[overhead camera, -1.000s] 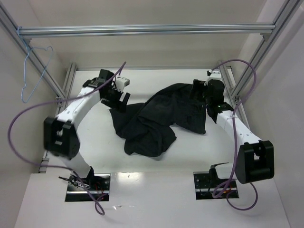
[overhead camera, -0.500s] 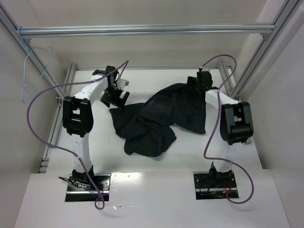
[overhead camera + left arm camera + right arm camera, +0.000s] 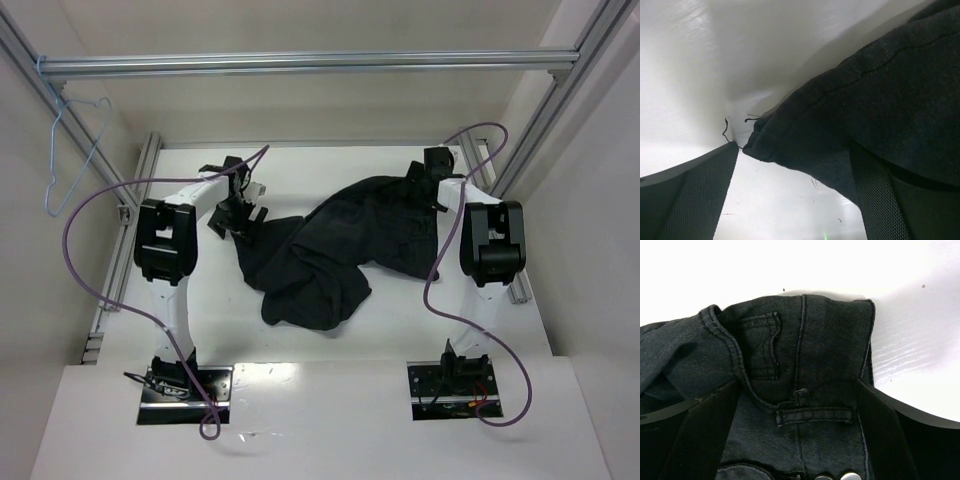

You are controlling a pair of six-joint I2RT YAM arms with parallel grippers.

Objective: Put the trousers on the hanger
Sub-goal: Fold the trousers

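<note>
The black trousers (image 3: 330, 250) lie crumpled in the middle of the white table. My left gripper (image 3: 238, 213) is open at the cloth's left end. In the left wrist view a hem corner of the trousers (image 3: 880, 90) lies between its spread fingers (image 3: 695, 195), low over the table. My right gripper (image 3: 428, 183) is open at the cloth's far right end. In the right wrist view the waistband (image 3: 800, 365), with a belt loop and two buttons, lies between its open fingers (image 3: 700, 435). The light-blue wire hanger (image 3: 62, 150) hangs from the frame bar at the far left, away from both grippers.
Silver aluminium frame bars run across the back (image 3: 300, 64) and down both sides (image 3: 500, 190) of the table. Purple cables (image 3: 80, 250) loop off both arms. The arm bases (image 3: 185, 385) sit at the near edge.
Both arms folded, elbows up, and brought their wrists down onto the cloth. The left gripper moved slightly nearer onto the hem; the right one settled over the waistband. The trousers have not moved.
</note>
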